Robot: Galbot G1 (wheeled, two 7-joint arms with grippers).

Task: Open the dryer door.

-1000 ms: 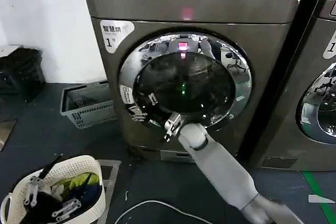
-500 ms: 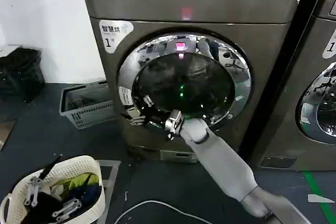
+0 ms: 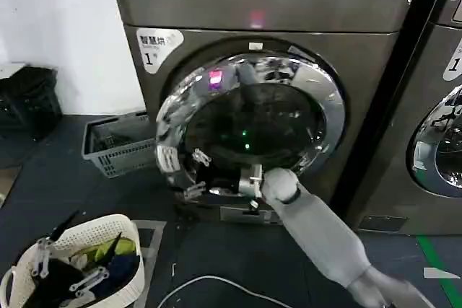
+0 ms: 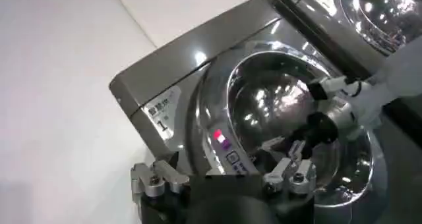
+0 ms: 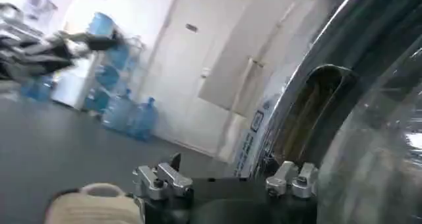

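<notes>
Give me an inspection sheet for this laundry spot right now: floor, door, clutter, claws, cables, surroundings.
Surface: dark floor.
Job's things: dryer door ajar, left edge swung out from the dryer.
Clutter: white laundry basket with clothes; grey crate by the wall.
Grippers: right claw at the door's lower rim, open or shut unclear; left claw raised, open, holding nothing.
Cables: white cable on floor.
Surroundings: second machine on the right; white wall.

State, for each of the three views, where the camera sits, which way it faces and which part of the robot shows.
Head: high, facing down at the chrome-rimmed round dryer door; right gripper at its lower rim.
Left wrist: raised at the left, facing that door; own left gripper in front, right gripper beyond.
Right wrist: against the door rim, facing the room; own gripper.
Shared: the door.
</notes>
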